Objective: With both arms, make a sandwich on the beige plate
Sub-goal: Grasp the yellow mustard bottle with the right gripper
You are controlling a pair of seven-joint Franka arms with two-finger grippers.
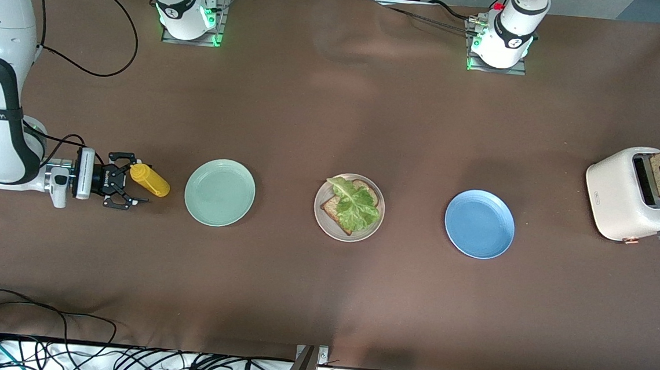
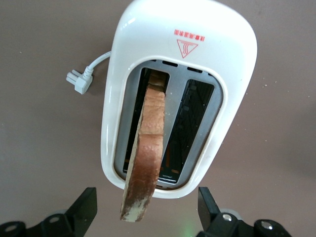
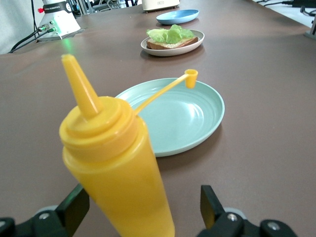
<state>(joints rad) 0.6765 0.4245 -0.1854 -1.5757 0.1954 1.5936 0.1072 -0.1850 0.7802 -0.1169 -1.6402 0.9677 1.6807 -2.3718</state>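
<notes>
Sandwich [image 1: 352, 205] half built on beige plate [image 1: 320, 219]: bottom slice and lettuce only. Left gripper [image 2: 145, 207], fingers spread, at toaster [image 1: 631, 197] beside the raised top slice [image 2: 145, 158], not clamped. Right gripper [image 1: 126, 187] open around mustard bottle [image 1: 149, 180] near green plate [image 1: 219, 192].

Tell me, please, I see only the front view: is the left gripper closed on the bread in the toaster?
Observer: No. The left wrist view shows the left gripper open, its fingers clear of the bread on both sides.
Operator: Is the toaster plugged in?
Observer: No. The plug of the toaster lies loose on the table.
Operator: And the bottle at the right gripper?
Observer: The right gripper is open around the bottle; the cap is off and hangs on its strap.
</notes>
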